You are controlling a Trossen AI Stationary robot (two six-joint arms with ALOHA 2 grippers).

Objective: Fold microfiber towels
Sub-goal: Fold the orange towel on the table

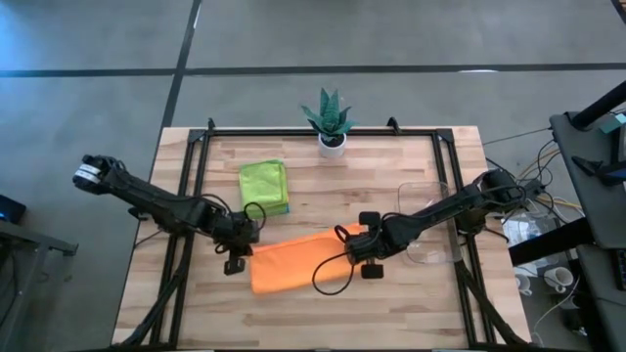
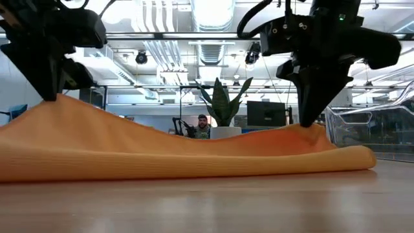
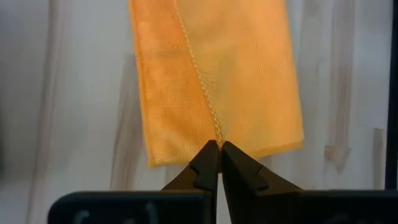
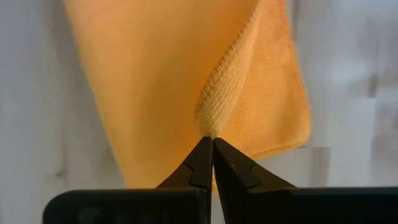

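The orange towel point(image 1: 293, 262) lies as a long folded strip across the table's middle. My left gripper point(image 1: 249, 242) is shut on its left end and my right gripper point(image 1: 357, 244) is shut on its right end. In the low view the left end point(image 2: 58, 107) rises higher than the right end point(image 2: 310, 129). A lime green towel point(image 1: 262, 182), folded, rests on a light blue one point(image 1: 287, 206) at the far left of centre. The yellow towel and the second green towel do not show. My left gripper pinches the towel's stitched edge point(image 3: 214, 127) at its left end between its two fingertips, coming from above. That end is lifted into a peak; the cloth slopes down slack to the table. My right gripper pinches a raised ridge of cloth point(image 4: 211, 121) near the towel's right end between its two fingertips, from above. That end is lifted a little; the end's fold point(image 2: 356, 158) rests on the table.
A clear plastic tray point(image 1: 430, 227) stands right of my right gripper, near the table's right edge. A small potted plant point(image 1: 331, 122) stands at the far edge's middle. A person point(image 2: 202, 126) shows in the room behind. Bare wood lies toward the near edge.
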